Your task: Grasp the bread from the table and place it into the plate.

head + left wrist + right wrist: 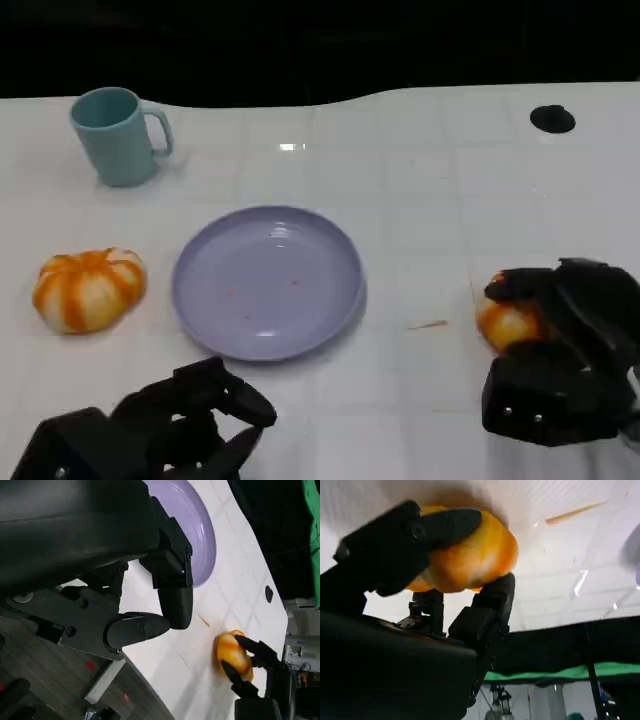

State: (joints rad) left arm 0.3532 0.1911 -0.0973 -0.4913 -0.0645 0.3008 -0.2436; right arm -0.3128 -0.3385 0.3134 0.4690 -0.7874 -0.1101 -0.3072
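The right hand [555, 350] wraps its fingers [445, 527] around the bread [508, 324], right of the plate [268, 282], securing it for transfer. The left hand [165, 420] idles near the plate, fingers closed together.

Lab: white table [450, 180], black backdrop [300, 40]

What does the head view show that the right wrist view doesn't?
The head view alone shows the teal plastic mug, the striped orange-and-white bun at the table's left, the whole round lavender plate and the left hand. The right wrist view alone shows, close up, black fingers wrapped over and under the bread. Both show the right hand gripping the glossy orange bread roll on the white table.
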